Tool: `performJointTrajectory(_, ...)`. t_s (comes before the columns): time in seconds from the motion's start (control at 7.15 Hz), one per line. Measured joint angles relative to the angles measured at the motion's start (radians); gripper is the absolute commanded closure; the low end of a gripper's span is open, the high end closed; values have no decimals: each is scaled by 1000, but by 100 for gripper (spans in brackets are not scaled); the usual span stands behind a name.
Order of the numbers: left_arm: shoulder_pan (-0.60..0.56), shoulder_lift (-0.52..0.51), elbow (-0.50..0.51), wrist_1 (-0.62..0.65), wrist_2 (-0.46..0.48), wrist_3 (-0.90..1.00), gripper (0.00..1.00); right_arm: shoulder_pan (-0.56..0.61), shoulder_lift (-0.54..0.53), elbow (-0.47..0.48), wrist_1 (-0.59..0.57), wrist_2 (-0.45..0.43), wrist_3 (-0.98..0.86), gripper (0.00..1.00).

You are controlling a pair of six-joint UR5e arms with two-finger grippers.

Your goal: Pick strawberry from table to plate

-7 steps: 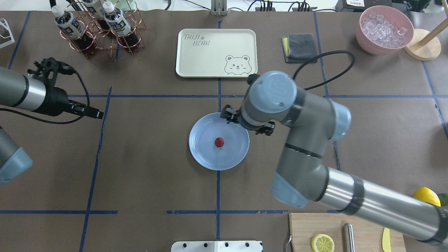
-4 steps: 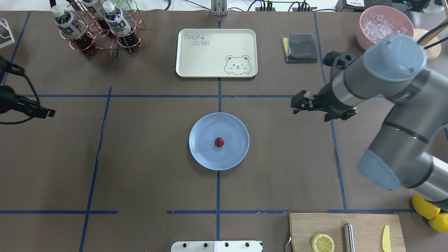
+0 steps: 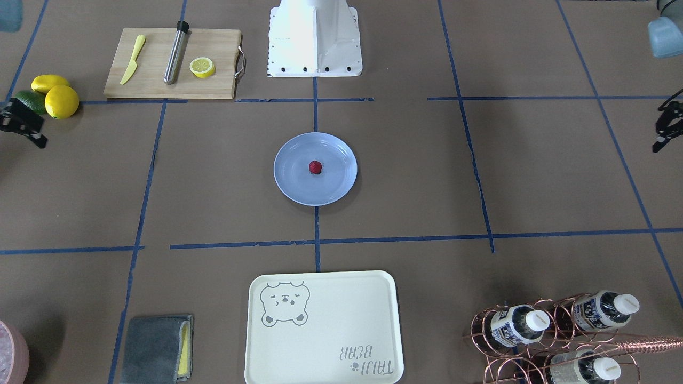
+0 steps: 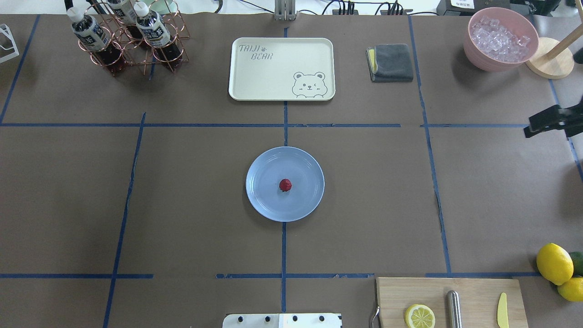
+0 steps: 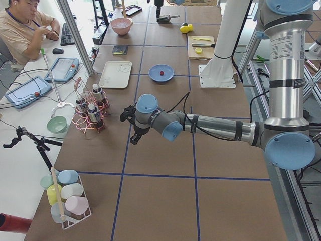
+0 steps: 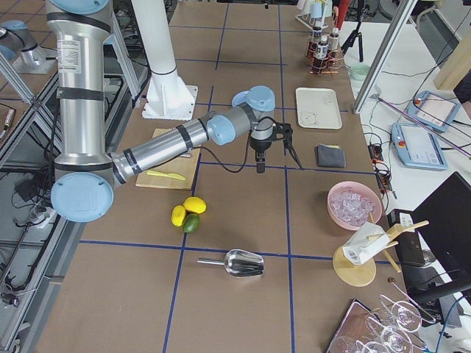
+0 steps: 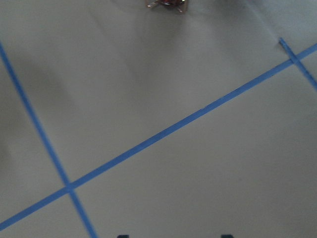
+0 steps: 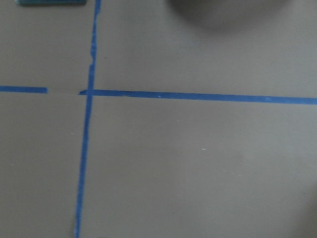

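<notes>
The small dark red strawberry [image 4: 285,184] [image 3: 315,167] lies at the middle of the round light blue plate [image 4: 259,187] [image 3: 291,178], on the brown table [image 4: 191,191]. Neither gripper is near it. My right gripper [image 4: 530,127] [image 3: 24,128] hangs at the overhead view's right edge, far from the plate, open and empty. My left gripper [image 3: 661,125] is out at the opposite end, outside the overhead view, its fingers spread and nothing between them.
A cream bear tray [image 4: 281,68] lies behind the plate. A copper bottle rack [image 4: 132,41] stands back left, a grey cloth [image 4: 391,61] and a pink ice bowl [image 4: 500,38] back right. Front right are a cutting board [image 4: 473,303] with a lemon half, plus lemons [image 4: 554,263].
My right arm has swung from beside the plate out to the overhead view's right edge. The left arm has withdrawn off the overhead view's left side. The strawberry has stayed put on the plate.
</notes>
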Motion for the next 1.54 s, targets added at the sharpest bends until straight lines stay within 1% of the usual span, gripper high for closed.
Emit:
performJointTrajectory(0.14, -68, -3, -4, 104, -7, 73, 0, 83, -66, -13, 0, 30, -136, 0)
performJointTrajectory(0.28, -105, -12, -21, 229, -8, 103, 0, 139, -123, -18, 1, 43, -232, 0)
performJointTrajectory(0.42, -121, -24, -46, 353, -7, 112, 0, 171, -159, -25, 3, 49, -286, 0)
performJointTrajectory(0.56, -128, -28, -61, 434, -8, 111, 0, 184, -176, -38, 7, 52, -307, 0)
performJointTrajectory(0.7, -130, -21, -65, 472, -11, 107, 0, 188, -181, -52, 10, 53, -313, 0)
performJointTrajectory(0.84, -130, -7, -65, 484, -27, 101, 0, 189, -183, -59, 12, 54, -315, 0)
performJointTrajectory(1.12, -131, 7, -61, 482, -64, 96, 0, 190, -184, -61, 14, 54, -316, 0)
performJointTrajectory(1.54, -130, 10, -60, 480, -72, 100, 0, 190, -182, -64, 13, 54, -307, 0)
